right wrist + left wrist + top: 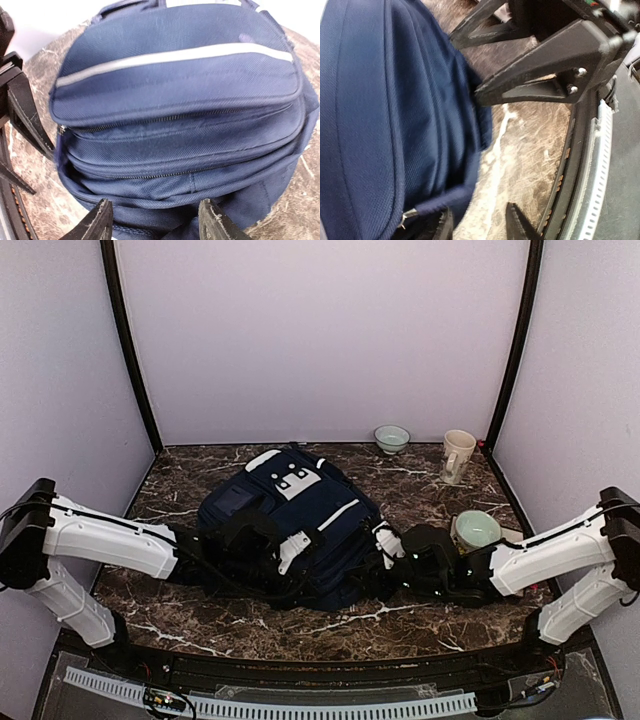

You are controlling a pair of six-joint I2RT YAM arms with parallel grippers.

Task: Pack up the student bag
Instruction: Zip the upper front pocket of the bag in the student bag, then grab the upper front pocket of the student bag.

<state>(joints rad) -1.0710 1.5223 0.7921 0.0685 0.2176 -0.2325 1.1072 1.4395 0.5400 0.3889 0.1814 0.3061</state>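
Observation:
The student bag (300, 502), navy with a white stripe and a grey-white patch, lies flat mid-table between both arms. My left gripper (262, 540) sits at its near-left edge. In the left wrist view that gripper (477, 226) is open, with marble showing in the gap; a zipper pull (407, 216) on the bag (380, 100) lies just beside the left finger. My right gripper (398, 552) is at the bag's near-right corner. In the right wrist view it (157, 220) is open wide, facing the zipped bag (175, 95), with dark blue fabric across the gap.
A small green bowl (392, 437) and a cream mug (457, 455) stand at the back right. Another green bowl (477, 529) sits right behind my right wrist. The table's front rail (590, 165) runs close to the left gripper.

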